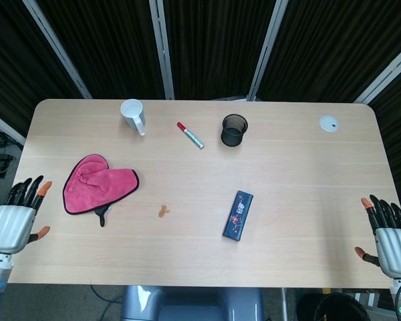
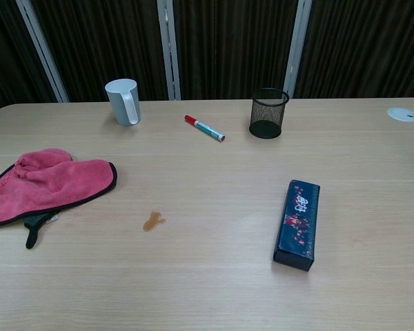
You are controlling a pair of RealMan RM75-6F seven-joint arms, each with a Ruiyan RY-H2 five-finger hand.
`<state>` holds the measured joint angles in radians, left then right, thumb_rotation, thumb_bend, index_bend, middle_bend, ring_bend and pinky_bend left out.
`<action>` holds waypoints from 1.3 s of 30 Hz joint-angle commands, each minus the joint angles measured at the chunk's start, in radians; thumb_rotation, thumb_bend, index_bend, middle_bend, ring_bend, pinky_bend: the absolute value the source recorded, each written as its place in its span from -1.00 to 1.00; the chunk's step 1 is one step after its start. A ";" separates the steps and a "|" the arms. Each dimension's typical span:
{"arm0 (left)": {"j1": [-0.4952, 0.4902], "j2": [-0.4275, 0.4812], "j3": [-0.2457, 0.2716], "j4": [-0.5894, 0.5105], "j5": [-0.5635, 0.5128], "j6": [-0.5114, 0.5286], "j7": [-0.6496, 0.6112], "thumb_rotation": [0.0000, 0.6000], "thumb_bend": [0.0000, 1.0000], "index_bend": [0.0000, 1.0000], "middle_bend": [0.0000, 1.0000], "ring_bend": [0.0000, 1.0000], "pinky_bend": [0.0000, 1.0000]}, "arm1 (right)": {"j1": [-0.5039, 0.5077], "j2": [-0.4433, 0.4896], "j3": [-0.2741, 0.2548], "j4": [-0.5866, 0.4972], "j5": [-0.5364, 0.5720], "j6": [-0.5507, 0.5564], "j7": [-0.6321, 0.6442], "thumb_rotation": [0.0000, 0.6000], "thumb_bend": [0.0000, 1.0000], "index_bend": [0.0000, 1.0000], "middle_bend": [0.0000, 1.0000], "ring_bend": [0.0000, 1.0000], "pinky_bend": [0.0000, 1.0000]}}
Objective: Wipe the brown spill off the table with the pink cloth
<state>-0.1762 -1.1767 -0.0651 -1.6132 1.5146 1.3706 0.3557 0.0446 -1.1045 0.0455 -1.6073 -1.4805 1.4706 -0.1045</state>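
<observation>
A pink cloth (image 1: 98, 184) (image 2: 45, 184) with a dark edge lies crumpled on the left part of the table. A small brown spill (image 1: 163, 210) (image 2: 152, 221) marks the wood to the right of it, toward the front. My left hand (image 1: 17, 219) hovers at the table's left front edge, fingers apart and empty, a short way left of the cloth. My right hand (image 1: 387, 237) is at the right front edge, also open and empty, far from both. Neither hand shows in the chest view.
A white mug (image 1: 133, 115), a red-capped marker (image 1: 190, 135) and a black mesh cup (image 1: 234, 129) stand along the back. A dark pencil box (image 1: 238, 215) lies right of the spill. A white disc (image 1: 329, 123) sits at the back right.
</observation>
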 commanded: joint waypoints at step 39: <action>-0.475 -0.505 -0.054 0.778 -0.364 -0.602 0.097 1.00 -0.63 -0.24 -0.54 -0.54 -0.48 | 0.004 -0.021 0.033 0.067 0.058 -0.013 0.067 1.00 -1.00 -0.96 -1.00 -1.00 -1.00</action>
<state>-0.6547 -1.6640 -0.1274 -0.8490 1.1227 0.7394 0.4858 0.0486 -1.1259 0.0788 -1.5406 -1.4229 1.4574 -0.0375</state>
